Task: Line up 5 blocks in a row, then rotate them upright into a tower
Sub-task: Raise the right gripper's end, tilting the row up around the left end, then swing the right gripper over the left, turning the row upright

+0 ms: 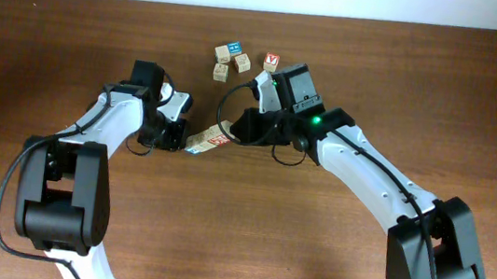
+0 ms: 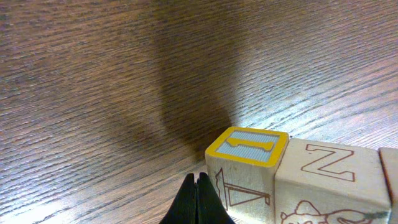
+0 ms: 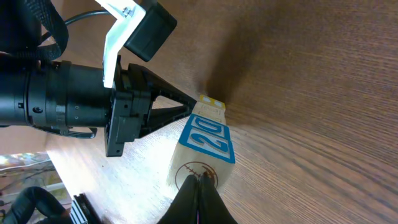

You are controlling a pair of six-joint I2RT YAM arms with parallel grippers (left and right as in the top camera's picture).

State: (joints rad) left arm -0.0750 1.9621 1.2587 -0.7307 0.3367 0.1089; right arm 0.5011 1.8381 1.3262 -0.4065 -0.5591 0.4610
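Several blocks (image 1: pixel 206 140) form a slanted row on the wooden table (image 1: pixel 378 70) between left gripper (image 2: pixel 198 186) and right gripper (image 3: pixel 200 186), both closed, empty.

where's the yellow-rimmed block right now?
Mid-table in the overhead view: the yellow-rimmed block ends the short row on the left arm's side, with the shut left gripper right beside it and the Z block touching its other side.

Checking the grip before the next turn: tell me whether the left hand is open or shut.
Shut. The left hand's fingertips meet with no gap, beside the yellow-topped block.
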